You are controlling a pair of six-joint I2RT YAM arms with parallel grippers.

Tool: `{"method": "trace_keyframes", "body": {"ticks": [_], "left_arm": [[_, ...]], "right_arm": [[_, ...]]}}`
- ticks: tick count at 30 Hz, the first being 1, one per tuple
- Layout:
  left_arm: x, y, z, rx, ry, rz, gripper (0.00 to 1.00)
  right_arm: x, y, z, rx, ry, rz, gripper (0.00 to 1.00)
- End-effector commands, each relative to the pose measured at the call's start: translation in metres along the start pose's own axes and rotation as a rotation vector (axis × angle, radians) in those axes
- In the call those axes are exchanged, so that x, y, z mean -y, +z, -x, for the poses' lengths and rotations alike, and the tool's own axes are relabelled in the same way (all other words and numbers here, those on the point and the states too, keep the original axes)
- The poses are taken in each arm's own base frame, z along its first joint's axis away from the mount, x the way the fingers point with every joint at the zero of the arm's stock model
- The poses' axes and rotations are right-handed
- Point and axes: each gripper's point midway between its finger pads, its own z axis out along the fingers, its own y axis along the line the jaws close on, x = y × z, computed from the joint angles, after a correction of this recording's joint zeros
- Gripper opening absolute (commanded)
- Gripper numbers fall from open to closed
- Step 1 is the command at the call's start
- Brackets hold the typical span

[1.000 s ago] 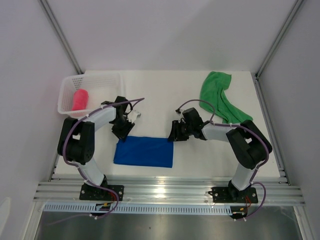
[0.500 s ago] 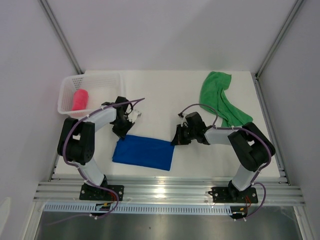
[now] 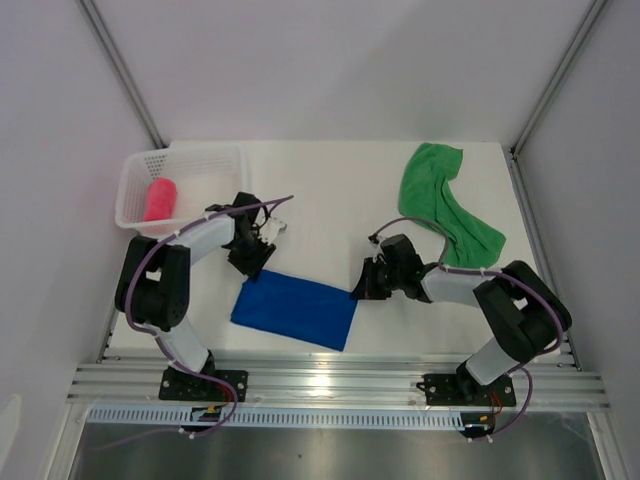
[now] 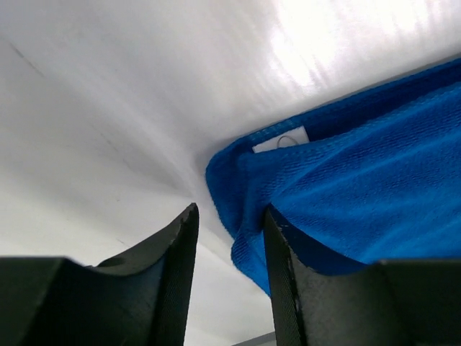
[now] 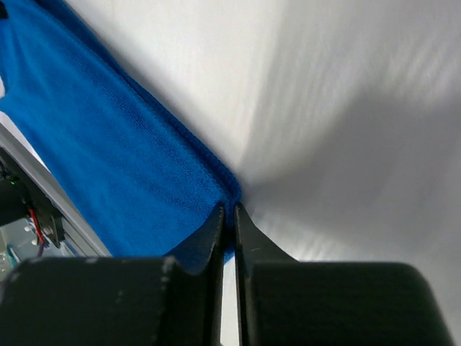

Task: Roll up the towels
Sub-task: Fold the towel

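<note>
Blue towel, seen from above, lies flat and askew between the two grippers; the green towel is well beyond the right gripper, and the pink towel sits in the basket beyond the left gripper. Left wrist view: jaws apart, the towel's tagged corner just ahead of them, against one finger's inner face but not pinched. Right wrist view: jaws together on the very hem at a corner. Risk: so thin a bite may slip free, and with only one corner held any pull would likely skew the cloth, giving a crooked roll
</note>
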Motion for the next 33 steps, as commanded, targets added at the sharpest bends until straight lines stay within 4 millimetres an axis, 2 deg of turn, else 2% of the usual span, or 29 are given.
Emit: {"method": "trace_keyframes", "body": {"ticks": [1,3,4,6,7,10,11,13,14,16,17,19,20,23,24,27,30,33], "left_arm": [[0.005,-0.023,0.024,0.107,0.023,-0.008,0.46],[0.009,-0.031,0.023,0.108,0.025,-0.023,0.48],[0.011,-0.035,0.023,0.113,0.03,-0.031,0.5],[0.016,-0.05,0.025,0.139,0.046,-0.049,0.52],[0.017,-0.056,0.026,0.152,0.053,-0.047,0.52],[0.021,-0.076,0.018,0.164,0.065,-0.043,0.53],[0.022,-0.081,0.016,0.173,0.065,-0.043,0.54],[0.024,-0.092,0.005,0.188,0.053,-0.043,0.56],[0.024,-0.094,0.001,0.189,0.041,-0.039,0.56],[0.023,-0.098,-0.015,0.182,0.007,-0.033,0.57],[0.018,-0.098,-0.022,0.18,-0.029,-0.027,0.57],[0.012,-0.105,-0.031,0.194,-0.087,-0.006,0.57],[0.005,-0.106,-0.039,0.192,-0.137,0.001,0.58],[-0.006,-0.108,-0.056,0.199,-0.229,0.026,0.59],[-0.008,-0.108,-0.06,0.195,-0.243,0.035,0.59],[-0.01,-0.107,-0.07,0.186,-0.258,0.056,0.59],[-0.015,-0.111,-0.073,0.198,-0.283,0.072,0.59],[-0.015,-0.114,-0.069,0.215,-0.28,0.063,0.6]], "right_arm": [[0.006,-0.014,-0.023,-0.017,0.037,-0.061,0.09],[0.006,-0.019,-0.044,-0.062,0.024,-0.083,0.16],[0.007,-0.028,-0.053,-0.084,0.025,-0.104,0.28],[0.009,-0.039,-0.059,-0.091,0.006,-0.136,0.34],[0.011,-0.051,-0.054,-0.077,-0.037,-0.169,0.37],[0.015,-0.073,-0.02,-0.013,-0.132,-0.261,0.41],[0.002,-0.081,0.017,0.067,-0.228,-0.275,0.42],[-0.013,-0.083,0.051,0.127,-0.327,-0.279,0.47],[-0.028,-0.073,0.074,0.13,-0.419,-0.253,0.47],[-0.05,-0.051,0.091,0.112,-0.53,-0.202,0.5],[-0.072,-0.02,0.094,0.06,-0.609,-0.147,0.5],[-0.095,0.011,0.09,-0.015,-0.779,-0.073,0.5],[-0.122,0.041,0.082,-0.071,-0.877,0.032,0.5],[-0.154,0.078,0.063,-0.155,-0.986,0.152,0.51],[-0.164,0.097,0.067,-0.163,-1.026,0.183,0.51],[-0.169,0.126,0.055,-0.217,-1.033,0.228,0.52],[-0.175,0.14,0.056,-0.19,-1.002,0.277,0.53],[-0.172,0.152,0.044,-0.206,-0.959,0.275,0.55]]}}
